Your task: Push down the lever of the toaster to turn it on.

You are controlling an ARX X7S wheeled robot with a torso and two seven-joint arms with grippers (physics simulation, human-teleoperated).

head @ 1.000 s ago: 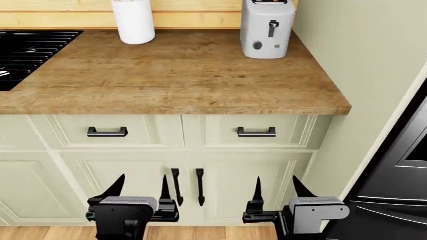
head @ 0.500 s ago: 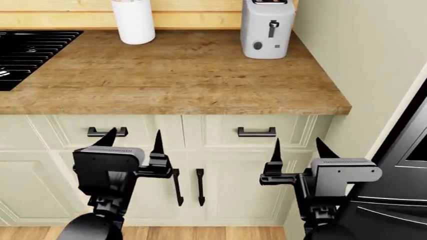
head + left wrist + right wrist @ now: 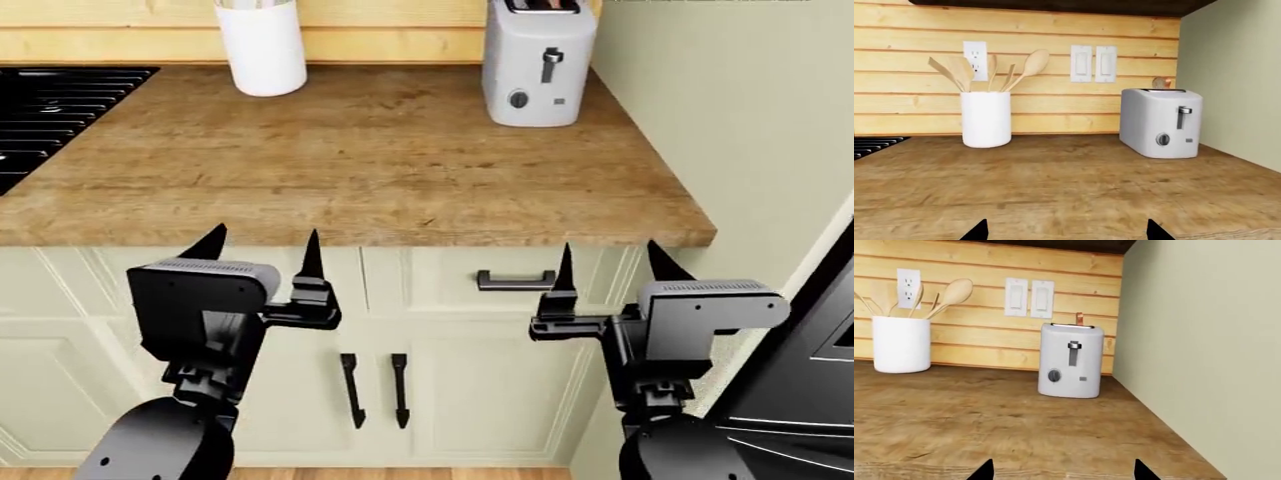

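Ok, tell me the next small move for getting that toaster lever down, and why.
Probably reach the right end effector forward over the counter toward the toaster. Both end effectors sit open at the counter's front edge, far short, and the lever is at the top of its slot on the toaster's right-hand side.

Head camera looks steeply down over the bench [image 3: 374,150]; both wrist cameras sit low at its front edge, facing the toaster [image 3: 1069,361] far off.
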